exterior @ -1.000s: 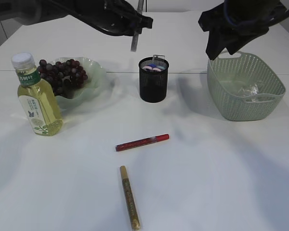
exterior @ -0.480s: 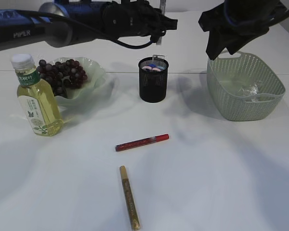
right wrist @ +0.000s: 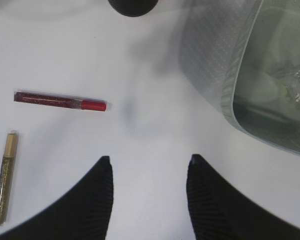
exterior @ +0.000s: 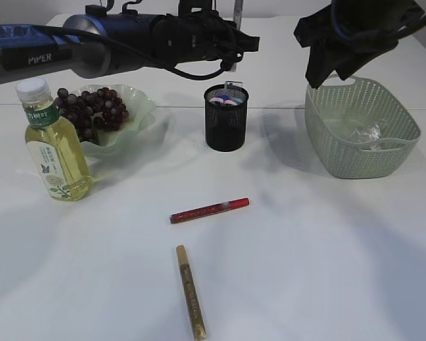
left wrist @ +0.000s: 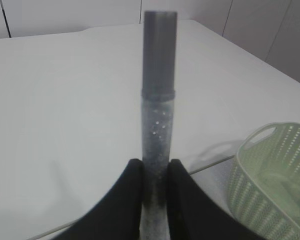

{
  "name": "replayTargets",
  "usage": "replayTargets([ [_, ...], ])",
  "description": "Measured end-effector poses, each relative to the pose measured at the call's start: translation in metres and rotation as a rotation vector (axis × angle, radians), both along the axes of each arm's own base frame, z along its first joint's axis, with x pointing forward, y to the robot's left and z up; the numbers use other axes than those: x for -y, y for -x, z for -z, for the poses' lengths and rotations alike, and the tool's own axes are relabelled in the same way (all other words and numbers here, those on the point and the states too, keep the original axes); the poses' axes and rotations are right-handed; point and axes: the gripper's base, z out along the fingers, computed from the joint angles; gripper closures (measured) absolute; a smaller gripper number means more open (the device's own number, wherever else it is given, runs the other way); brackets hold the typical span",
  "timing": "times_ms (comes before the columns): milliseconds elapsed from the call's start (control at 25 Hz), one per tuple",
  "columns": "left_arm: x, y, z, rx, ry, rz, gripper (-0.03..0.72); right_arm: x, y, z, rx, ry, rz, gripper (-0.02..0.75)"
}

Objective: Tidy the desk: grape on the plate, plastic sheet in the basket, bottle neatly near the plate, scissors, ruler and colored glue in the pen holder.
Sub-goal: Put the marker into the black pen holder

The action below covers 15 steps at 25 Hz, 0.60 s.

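Left gripper (left wrist: pixel 155 187): black fingers closed narrowly on a silver glitter glue tube with a grey cap (left wrist: pixel 158 115); the tube stands upright between them, its lower end cut off by the frame edge. In the exterior view the gripper sits high above the pen holder, largely merged with the dark arm, and the tube shows above and below it.
Right gripper (right wrist: pixel 147 165): jaws spread apart, nothing between them, hanging over bare table; in the exterior view it is a dark mass at the top right, fingertips hard to make out.
Black mesh pen holder (exterior: pixel 226 118): upright at centre; blue and pink items inside, too small to identify.
Red glitter glue tube (exterior: pixel 209 210): lying flat in front of the holder.
Gold glitter glue tube (exterior: pixel 190 291): lying flat nearer the camera, its lower tip at the frame edge.
Pale green perforated plastic basket (exterior: pixel 397 121): at the right; crumpled clear plastic sheet (exterior: pixel 366 133) inside, faint against the wall.
Pale green wavy-edged plate (exterior: pixel 138 117): at the left, holding a bunch of dark red grapes (exterior: pixel 91 110).
Clear plastic bottle of yellow liquid with white cap (exterior: pixel 51 145): upright just beside the plate, overlapping its left edge.
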Motion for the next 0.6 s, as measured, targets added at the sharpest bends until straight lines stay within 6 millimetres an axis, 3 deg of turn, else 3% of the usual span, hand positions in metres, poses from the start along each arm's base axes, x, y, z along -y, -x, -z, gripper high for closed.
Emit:
replayTargets([
  [280, 0.0000, 0.0000, -0.0001, 0.001, 0.000, 0.000, 0.575, 0.0000, 0.0000, 0.0000, 0.000, 0.001, -0.001, 0.354],
  [600, 0.0000, 0.0000, -0.0001, 0.000, 0.002, -0.001, 0.510, 0.0001, 0.0000, 0.0000, 0.001, 0.002, -0.001, 0.354],
])
